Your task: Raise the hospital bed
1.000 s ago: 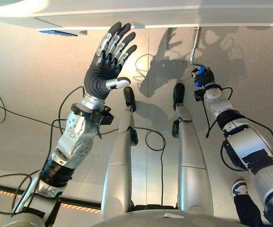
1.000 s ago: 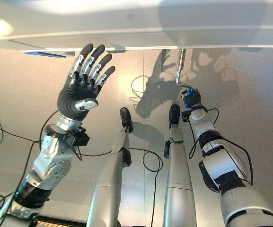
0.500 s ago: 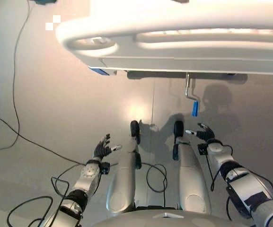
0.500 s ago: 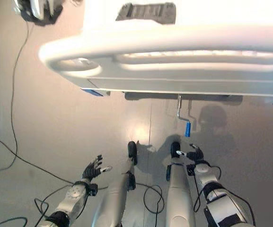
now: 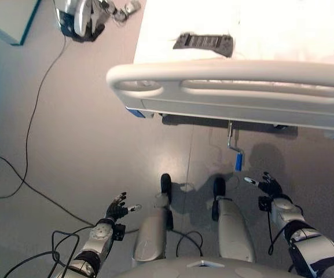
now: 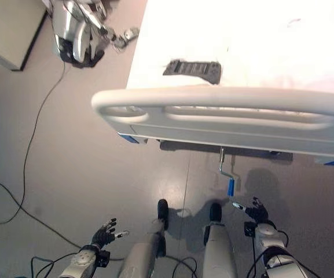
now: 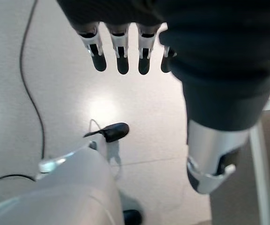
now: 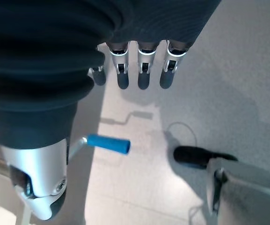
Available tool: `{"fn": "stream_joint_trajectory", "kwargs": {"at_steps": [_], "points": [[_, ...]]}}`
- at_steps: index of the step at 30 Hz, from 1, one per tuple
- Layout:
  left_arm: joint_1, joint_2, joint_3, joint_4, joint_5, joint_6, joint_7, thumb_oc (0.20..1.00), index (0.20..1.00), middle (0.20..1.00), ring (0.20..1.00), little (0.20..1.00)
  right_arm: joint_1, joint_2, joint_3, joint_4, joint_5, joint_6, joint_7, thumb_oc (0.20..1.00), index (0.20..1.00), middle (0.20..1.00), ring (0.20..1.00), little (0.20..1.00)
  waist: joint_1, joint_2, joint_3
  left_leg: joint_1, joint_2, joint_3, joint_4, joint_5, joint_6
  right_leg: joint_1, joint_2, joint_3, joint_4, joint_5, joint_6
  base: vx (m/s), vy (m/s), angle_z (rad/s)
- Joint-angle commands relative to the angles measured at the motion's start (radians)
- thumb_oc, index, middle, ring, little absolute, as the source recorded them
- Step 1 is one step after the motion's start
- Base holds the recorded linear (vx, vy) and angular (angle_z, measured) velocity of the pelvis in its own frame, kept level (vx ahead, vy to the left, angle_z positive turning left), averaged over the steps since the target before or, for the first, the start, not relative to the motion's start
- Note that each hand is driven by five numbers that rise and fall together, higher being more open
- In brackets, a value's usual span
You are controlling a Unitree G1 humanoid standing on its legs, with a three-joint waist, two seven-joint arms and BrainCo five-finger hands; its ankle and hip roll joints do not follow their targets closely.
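- One hospital bed lies across the head view from 12 to 3 o'clock, its pale footboard rail, with two long cut-out openings, facing the robot.
- One metal crank hangs under the footboard near centre, cranked in shape and ending in a blue handle that points down toward the floor; nothing holds it.
- One dark flat remote-like panel rests on the white mattress just beyond the rail.
- Two robot hands: the right robot hand hovers at about 5 o'clock, near the blue handle but apart from it, fingers spread and straight.
- In the right wrist view the handle shows past the straight fingers, free of them.
- The left robot hand hangs at 7 o'clock, well apart from the bed, fingers loose and holding nothing.
- Grey floor lies open between footboard and both hands.
- One thin black cable runs across the floor at 9 o'clock.
- One other metal robot is at 11 o'clock beside the bed's corner.
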Motion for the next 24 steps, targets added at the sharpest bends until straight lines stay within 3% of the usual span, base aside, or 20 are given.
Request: {"fn": "stream_joint_trajectory", "kwargs": {"at_steps": [1, 11, 24], "points": [[-0.007, 0.033, 0.036, 0.032, 0.083, -0.008, 0.023, 1.0, 1.0, 1.0, 1.0, 1.0, 0.058, 0.036, -0.032, 0.014, -0.014, 0.007, -0.009, 1.0, 1.0, 1.0, 1.0, 1.0, -0.016, -0.093, -0.046, 0.087, -0.054, 0.021, 0.087, -0.121, 0.012, 0.157, 0.009, 0.008, -0.218, 0.099, 0.082, 0.06, -0.047, -0.02], [0.048, 0.005, 0.119, 0.066, 0.116, -0.023, 0.087, 1.0, 1.0, 1.0, 1.0, 1.0, 0.208, 0.119, -0.015, -0.047, -0.101, -0.02, -0.019, 1.0, 1.0, 1.0, 1.0, 1.0, -0.019, -0.139, -0.19, 0.287, -0.04, 0.053, -0.025, -0.122, 0.013, 0.342, 0.016, 0.011, -0.326, 0.122, 0.093, 0.07, 0.004, -0.03], [0.057, -0.025, 0.106, 0.126, 0.184, -0.003, 0.078, 1.0, 1.0, 1.0, 1.0, 1.0, 0.251, 0.166, -0.023, -0.003, -0.094, -0.013, -0.008, 1.0, 1.0, 1.0, 1.0, 1.0, -0.01, -0.144, -0.245, 0.376, -0.047, 0.057, -0.063, -0.137, 0.025, 0.436, 0.01, 0.006, -0.368, 0.121, 0.093, 0.03, 0.022, -0.03]]}}
